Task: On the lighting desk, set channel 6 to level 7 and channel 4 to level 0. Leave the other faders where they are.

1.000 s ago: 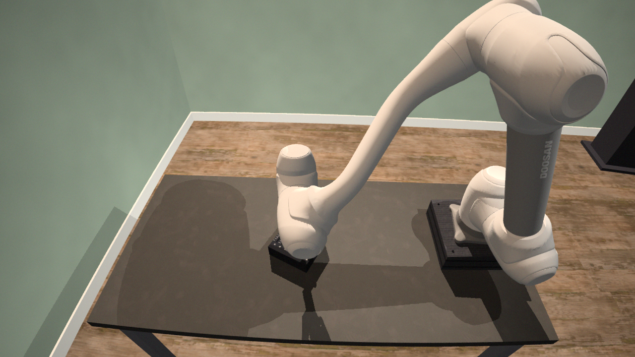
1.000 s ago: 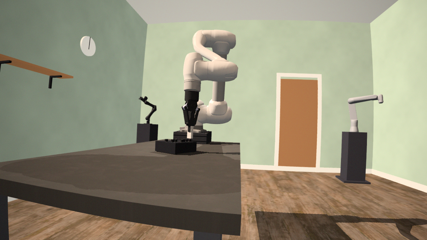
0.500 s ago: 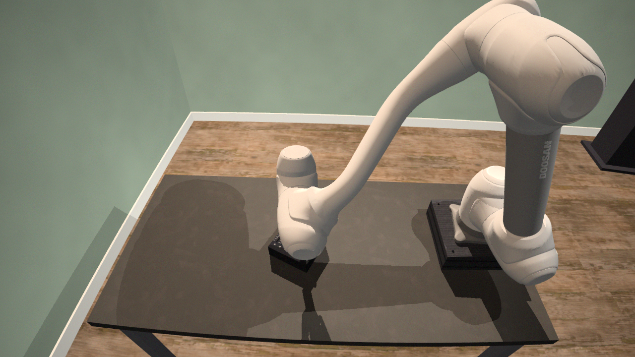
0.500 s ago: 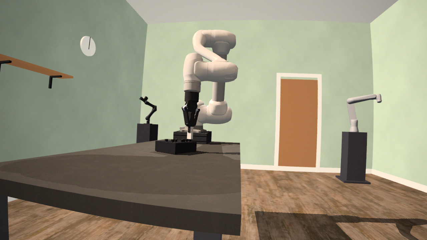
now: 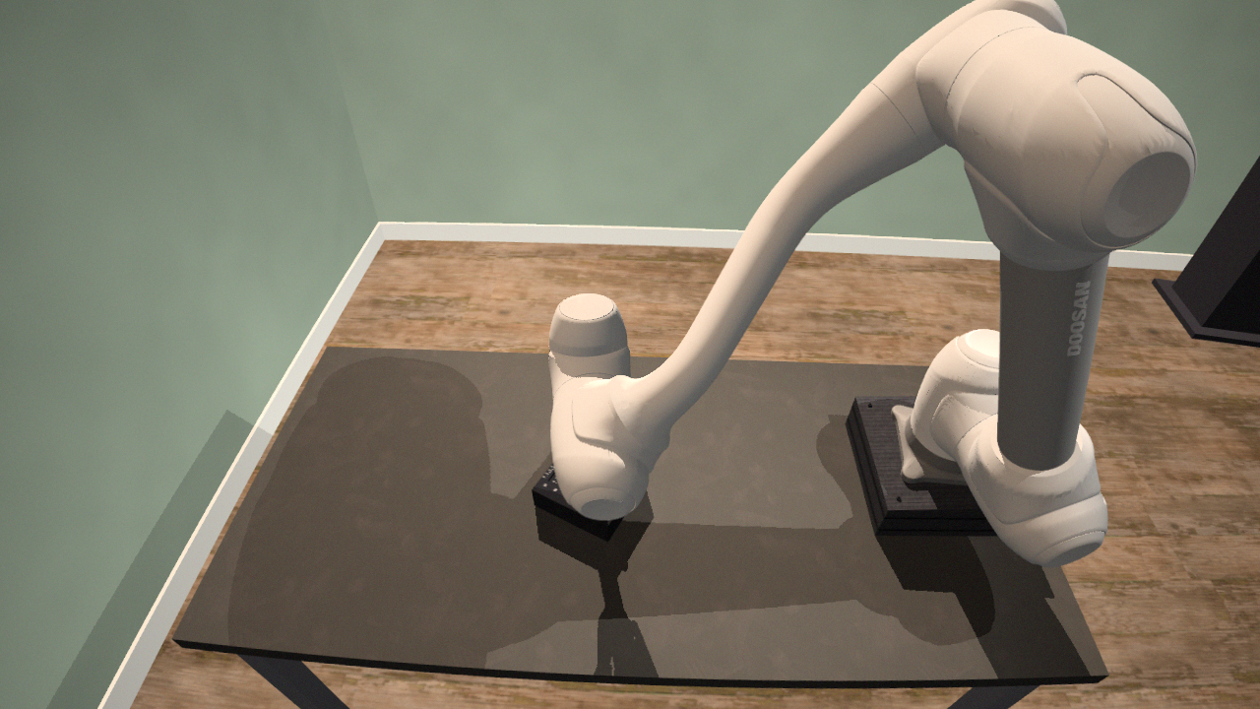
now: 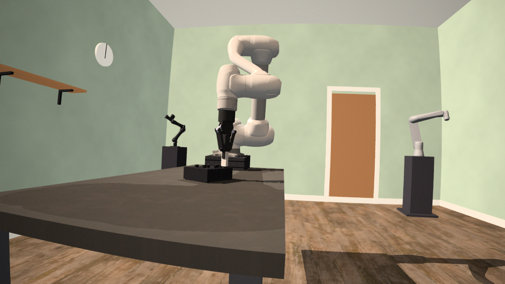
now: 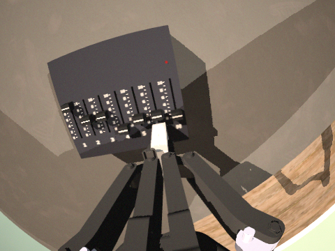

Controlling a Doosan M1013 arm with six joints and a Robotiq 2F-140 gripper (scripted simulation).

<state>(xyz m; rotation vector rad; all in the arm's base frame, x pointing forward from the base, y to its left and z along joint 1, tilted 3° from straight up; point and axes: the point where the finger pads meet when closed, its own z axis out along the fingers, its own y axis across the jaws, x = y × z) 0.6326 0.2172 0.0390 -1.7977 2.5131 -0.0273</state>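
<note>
The lighting desk (image 7: 116, 65) (image 6: 207, 174) is a small black box on the dark table (image 5: 369, 529) (image 6: 141, 204). In the top view only its corner (image 5: 563, 513) shows under the arm's wrist. Its top has a row of several fader slots with black caps at different heights. My gripper (image 7: 160, 133) (image 6: 223, 160) is shut, with its white fingertips pressed together and pointing down. The tips sit at the near end of the slots toward the desk's right side, just in front of a fader cap (image 7: 155, 117). I cannot tell if they touch it.
The arm's black base mount (image 5: 890, 476) stands on the table's right part. The table's edge and the wooden floor (image 7: 298, 191) lie close to the right of the desk. Two other robot arms on dark pedestals (image 6: 418, 183) (image 6: 173, 157) stand off the table.
</note>
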